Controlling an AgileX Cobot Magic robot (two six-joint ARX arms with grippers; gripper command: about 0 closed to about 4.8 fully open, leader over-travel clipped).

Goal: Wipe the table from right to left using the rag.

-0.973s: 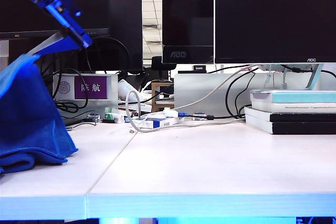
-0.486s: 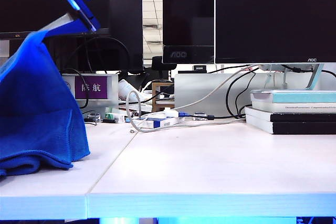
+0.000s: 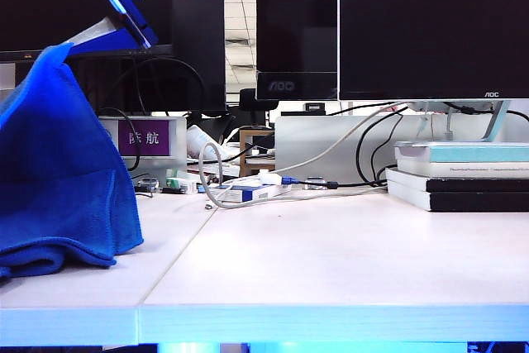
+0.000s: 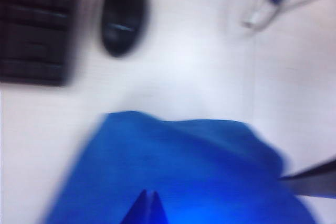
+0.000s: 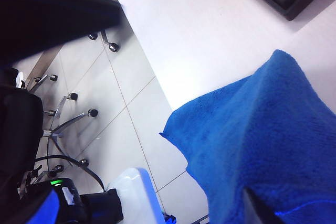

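The blue rag [image 3: 58,179] stands in a tall peak at the left end of the pale table [image 3: 331,245], its lower folds lying on the top. My right gripper [image 3: 70,43] comes down from the upper left and is open at the peak. In the blurred left wrist view my left gripper's tips [image 4: 149,205] press together over the rag [image 4: 184,166]. The right wrist view shows the rag [image 5: 273,129] close up, by the table's edge [image 5: 157,61]. My right gripper [image 5: 199,211] stands open there, one dark finger [image 5: 254,211] against the cloth.
A black mouse [image 4: 123,17] and a keyboard [image 4: 34,30] lie beyond the rag. Monitors [image 3: 430,26], stacked books [image 3: 463,175], cables [image 3: 248,192] and a labelled box [image 3: 140,138] line the back. Past the table edge are floor tiles and a chair base [image 5: 68,124].
My right gripper has risen and shifted right, lifting the rag's peak higher. The cloth's lower edge now reaches further right on the table. Little differs over the last half second.
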